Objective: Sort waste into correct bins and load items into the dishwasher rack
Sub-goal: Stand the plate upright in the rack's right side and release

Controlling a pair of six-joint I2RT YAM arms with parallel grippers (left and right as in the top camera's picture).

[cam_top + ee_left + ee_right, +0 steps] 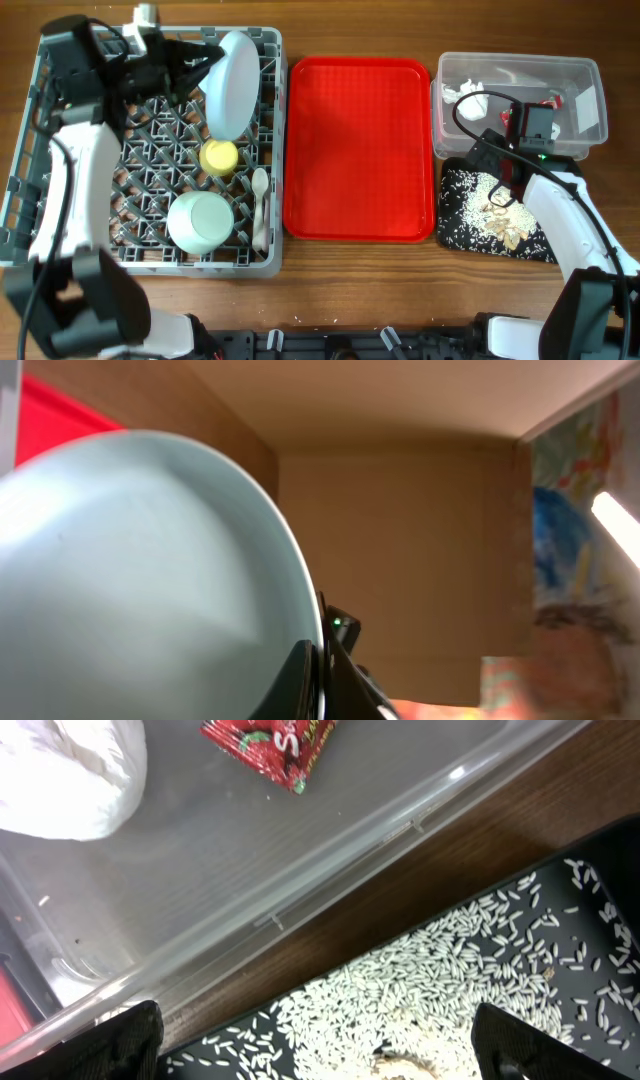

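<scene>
Pale blue plate (232, 85) stands on edge, its rim clamped in your left gripper (198, 62), rack (150, 150) directly below. Lower it straight between pegs before letting go. Your right gripper (315, 1045) hangs spread and empty, food scraps (430, 970) beneath.

The rack (150, 262) is showing plain grey, its pegs making a criss-cross grid. Inside it the plate (232, 85) is gleaming pale blue, the cup (220, 157) is glowing yellow, the bowl (200, 222) is looking pale green and the spoon (260, 205) white. The flat tray (360, 150) is shining solid red against the brown wood-grain table (350, 300). The tub (590, 100) is showing clear, with a white tissue (70, 770) and a red wrapper (270, 745) with pale lettering lying in it. The black tray (455, 225) is looking speckled with whitish rice (400, 1010).
</scene>
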